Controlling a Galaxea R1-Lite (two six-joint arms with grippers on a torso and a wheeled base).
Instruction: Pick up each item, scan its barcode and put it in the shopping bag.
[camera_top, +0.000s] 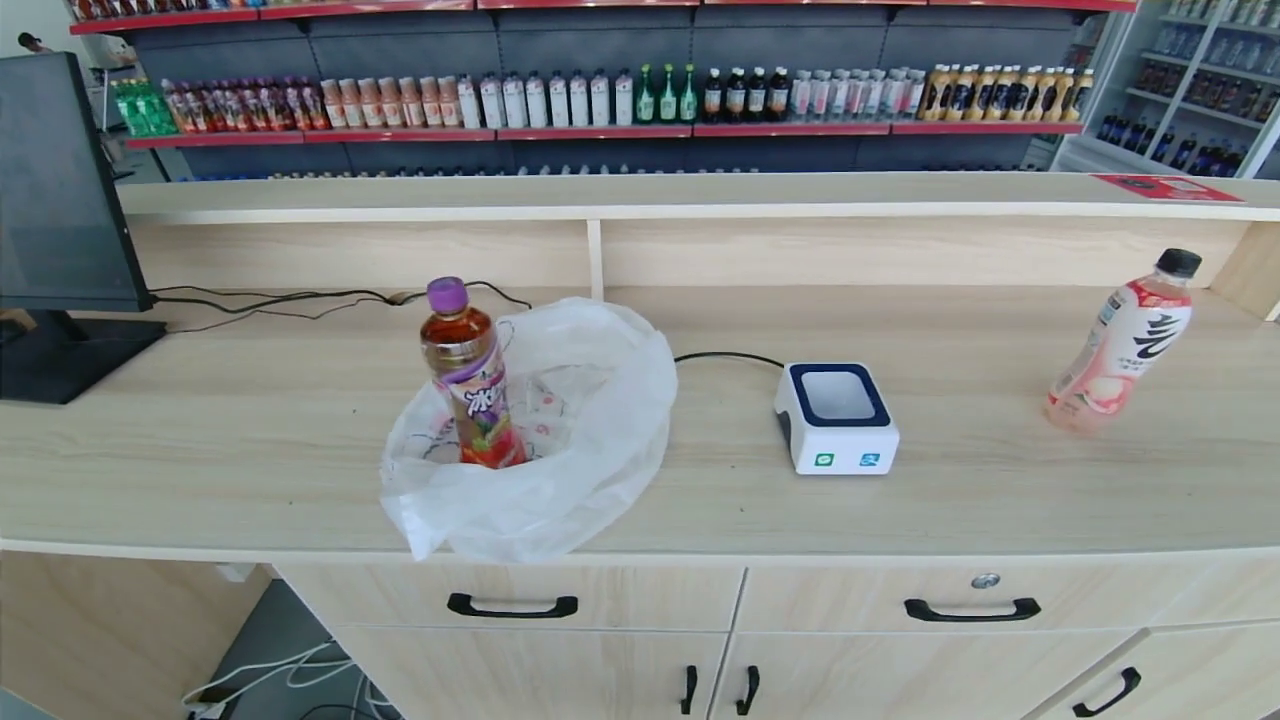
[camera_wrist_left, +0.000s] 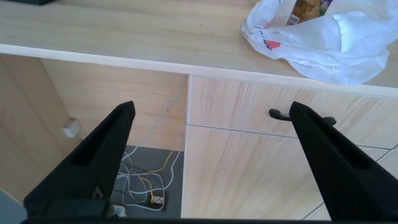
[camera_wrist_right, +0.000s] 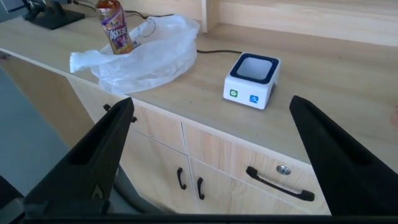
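A white plastic shopping bag (camera_top: 560, 440) lies open on the wooden counter (camera_top: 250, 440), left of centre. A brown tea bottle (camera_top: 470, 380) with a purple cap stands upright inside it. To the bag's right sits the white barcode scanner (camera_top: 835, 418) with its blue-rimmed window facing up. A pink drink bottle (camera_top: 1122, 345) with a black cap stands far right on the counter. My left gripper (camera_wrist_left: 211, 107) is open and holds nothing, low in front of the drawers, below the bag (camera_wrist_left: 323, 43). My right gripper (camera_wrist_right: 211, 102) is open too, off the counter's front edge, facing the scanner (camera_wrist_right: 252, 79) and the bag (camera_wrist_right: 146, 53).
A dark monitor (camera_top: 60, 200) on a stand occupies the counter's far left, with cables (camera_top: 300, 298) running behind the bag. A raised shelf ledge (camera_top: 700, 195) borders the back. Drawers with black handles (camera_top: 512, 606) sit beneath the counter. Loose cables (camera_wrist_left: 146, 180) lie on the floor.
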